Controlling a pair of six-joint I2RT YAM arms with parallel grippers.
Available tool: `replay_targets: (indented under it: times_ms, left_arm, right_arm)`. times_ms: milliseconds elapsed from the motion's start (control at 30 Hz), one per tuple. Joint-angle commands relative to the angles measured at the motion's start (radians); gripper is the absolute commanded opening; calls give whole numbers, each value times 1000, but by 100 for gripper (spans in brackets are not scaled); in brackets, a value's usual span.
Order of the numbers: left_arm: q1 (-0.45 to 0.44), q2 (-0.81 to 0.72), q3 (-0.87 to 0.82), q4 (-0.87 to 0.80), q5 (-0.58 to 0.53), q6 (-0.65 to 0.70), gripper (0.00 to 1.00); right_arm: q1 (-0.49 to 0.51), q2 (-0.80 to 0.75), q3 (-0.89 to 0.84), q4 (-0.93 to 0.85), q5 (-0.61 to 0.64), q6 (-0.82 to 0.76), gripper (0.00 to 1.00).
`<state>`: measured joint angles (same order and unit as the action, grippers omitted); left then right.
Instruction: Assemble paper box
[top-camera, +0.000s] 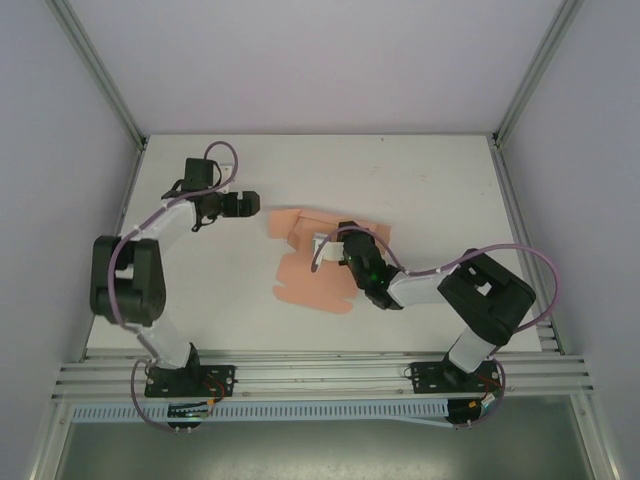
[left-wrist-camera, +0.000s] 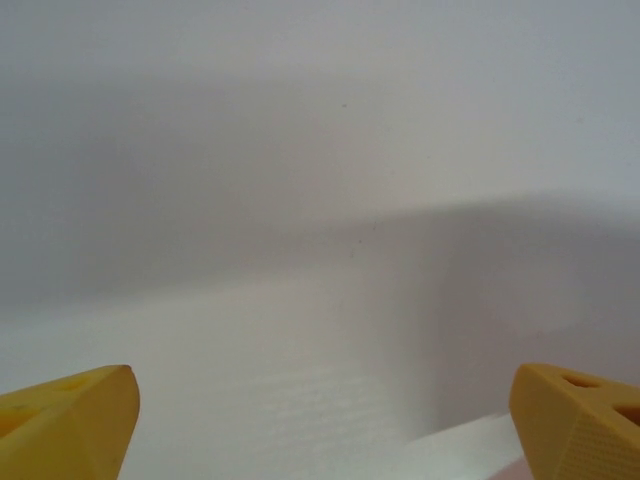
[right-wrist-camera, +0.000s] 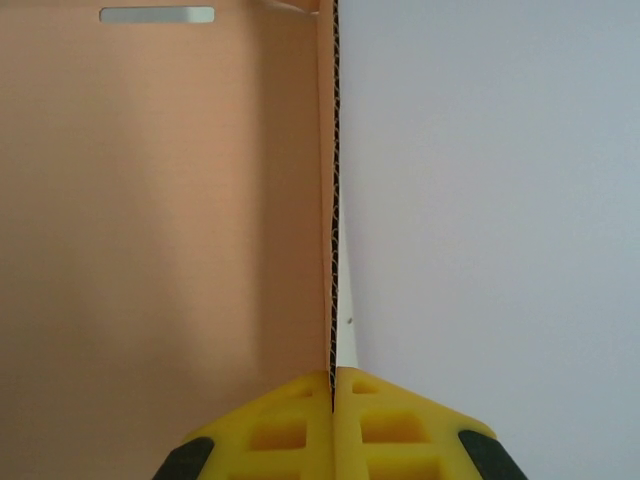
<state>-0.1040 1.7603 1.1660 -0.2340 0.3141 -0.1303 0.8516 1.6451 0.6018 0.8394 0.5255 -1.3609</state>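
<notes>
Pinching with the right end effector (right-wrist-camera: 333, 385): jaws pressed flat together on the thin corrugated edge of one raised wall of the paper box (right-wrist-camera: 160, 200), seen edge-on in the right wrist view. Looking past the grip along that wall to a narrow slot (right-wrist-camera: 156, 14) cut near the far end of the pink panel, with bare white bench (right-wrist-camera: 480, 200) on the other side of the card.

Holding nothing with the left end effector (top-camera: 252, 205): jaws spread wide, poised just beside the far left corner of the card but apart from it. In the left wrist view, yellow fingertips (left-wrist-camera: 70, 425) at either lower corner over plain white surface, nothing between them.

Seen from above, lying mid-bench between the two arms, nearer the right one: mostly a flat salmon-pink sheet with tabs and flaps splayed out at the edges.

Judged early in the job. Done so far, as far as can be seen: one wall lifted and kept upright by the pinch. Cannot tell whether any tab is locked into a slot. Left to do, by the look of it: raising the other walls, tucking the tabs in, folding the lid over and closing it.
</notes>
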Motion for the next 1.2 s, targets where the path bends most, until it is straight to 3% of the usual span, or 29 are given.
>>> replay_targets:
  times_ms: [0,167,400,633,800,1067,1167]
  left_arm:
    - [-7,101,99,27,141,3,88]
    - [-9,206,188,51,339,68,79]
    - [-33,204,97,123,525,152,75]
    - [-138,128,-63,201,434,123,71]
    - [-170,63,-230,459,479,41,71]
    - [-173,93,-208,501,456,63,68]
    - [-173,82,-196,495,398,105,68]
  right_arm:
    - [-38,37,42,114,-58,-86,0]
    - [-76,77,87,113,-123,-89,0]
    - [-101,162,106,219,-128,-124,0]
    - [-64,221,65,307,-49,-141,0]
    - [-59,202,55,287,-44,-103,0]
    - [-28,168,48,237,-64,-111,0]
    - [-17,167,40,227,-58,-115,0]
